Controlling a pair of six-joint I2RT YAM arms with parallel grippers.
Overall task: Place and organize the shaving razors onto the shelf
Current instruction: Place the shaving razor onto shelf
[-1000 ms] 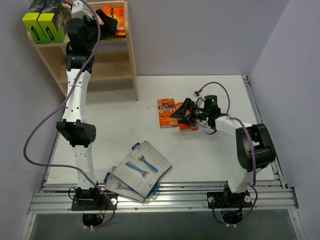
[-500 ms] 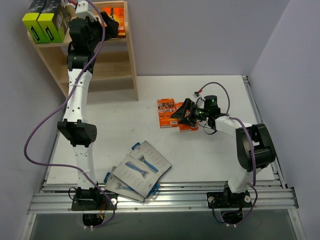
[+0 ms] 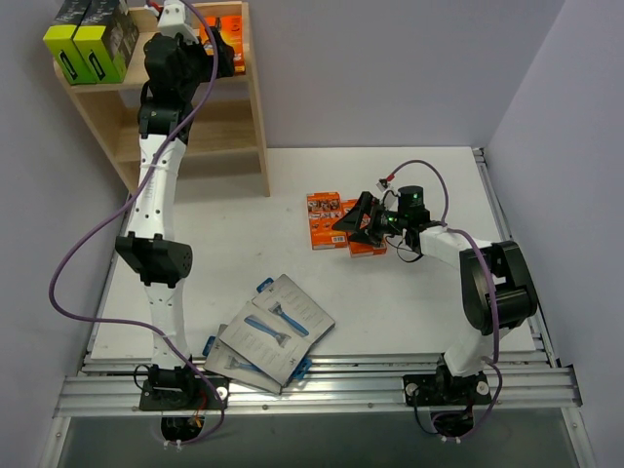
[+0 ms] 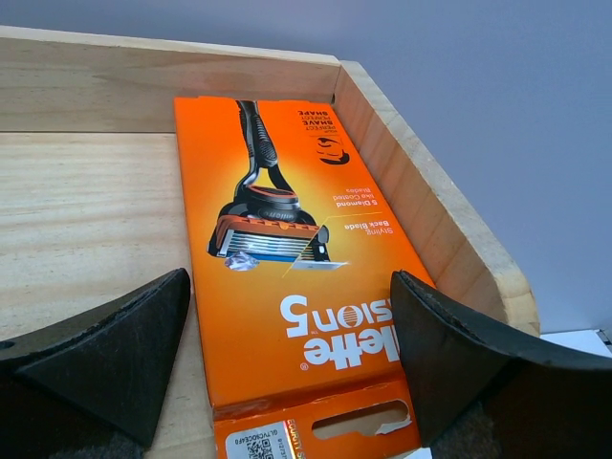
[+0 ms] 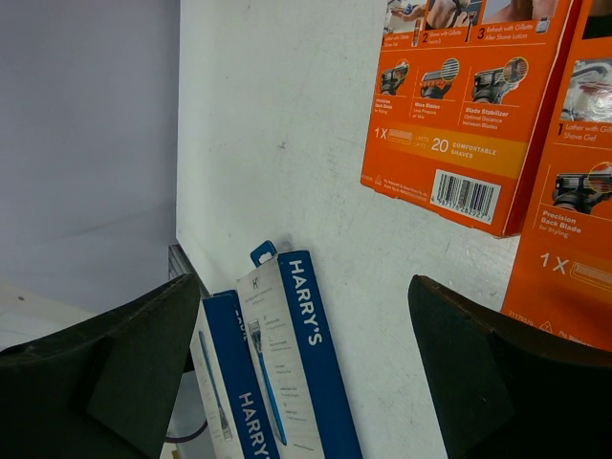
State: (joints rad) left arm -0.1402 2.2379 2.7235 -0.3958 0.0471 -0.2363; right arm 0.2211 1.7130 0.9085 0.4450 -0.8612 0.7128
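**One orange pack on the top tier, left claw spread around it**

The orange pack (image 4: 292,239) lies flat and face up on the top board of the shelf (image 4: 86,220), straight ahead of your left claw (image 4: 292,378) and running away from it. Its far end sits close to the back lip. Its long side runs along the raised side panel to the claw's right, so that corner squares it up, and bare wood shows to the claw's left. The print shows a black-handled razor with a multi-blade head, and the hang-tab end points at the claw. The left claw's fingers are spread, one off each long edge of the pack's near end, and pinch nothing. Whether they graze the card you cannot tell.

From above, the black boxes (image 3: 88,39) with lime sides stand at the other end of that tier, well to the claw's left, so the kinds look grouped by end.

Your right claw (image 3: 357,220) is also spread and empty. It sits low over two orange packs (image 3: 320,219) lying back-up on the table (image 3: 439,166). The grey cards (image 3: 283,317) lie fanned well apart from it, toward the arm bases. I judge the orange pair goes next.
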